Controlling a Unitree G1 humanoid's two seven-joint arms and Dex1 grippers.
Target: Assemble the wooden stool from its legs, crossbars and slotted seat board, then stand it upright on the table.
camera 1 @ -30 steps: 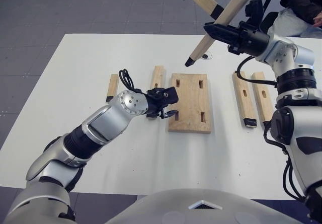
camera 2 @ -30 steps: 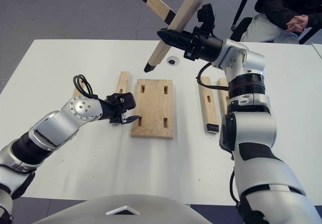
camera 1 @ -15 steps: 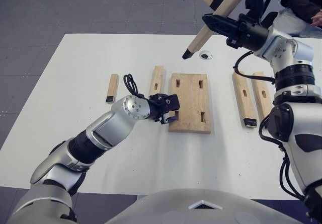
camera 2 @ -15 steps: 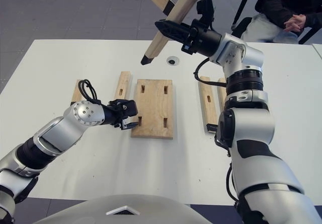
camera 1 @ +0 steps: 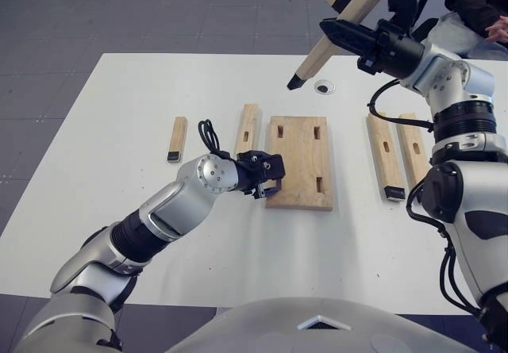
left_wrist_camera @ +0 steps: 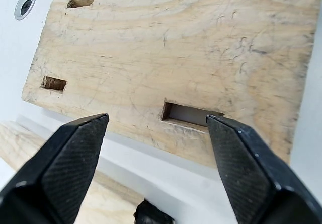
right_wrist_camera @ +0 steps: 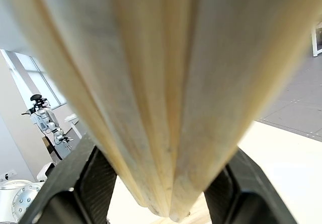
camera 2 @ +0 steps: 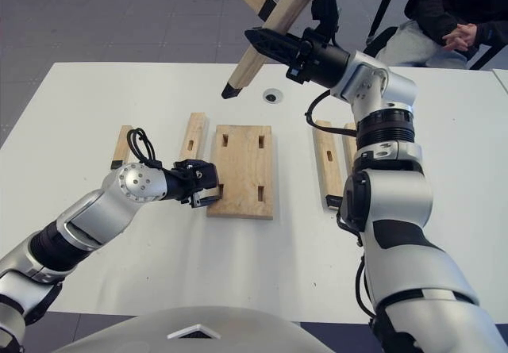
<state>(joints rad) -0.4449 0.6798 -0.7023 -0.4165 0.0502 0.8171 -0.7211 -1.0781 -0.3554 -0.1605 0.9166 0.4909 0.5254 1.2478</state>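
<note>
Seat board lies flat at the middle of the white table, its four slots facing up. Left gripper sits low at the board's near left edge, jaws spread wide to either side of the near left slot and holding nothing. Right gripper is clamped on a crossed leg assembly held high over the table's far side, with the long leg's black tip pointing down near a round grommet in the tabletop. A slotted leg lies just left of the board, and a short crossbar lies farther left. To the right of the board, an inner right leg and an outer right leg lie side by side.
</note>
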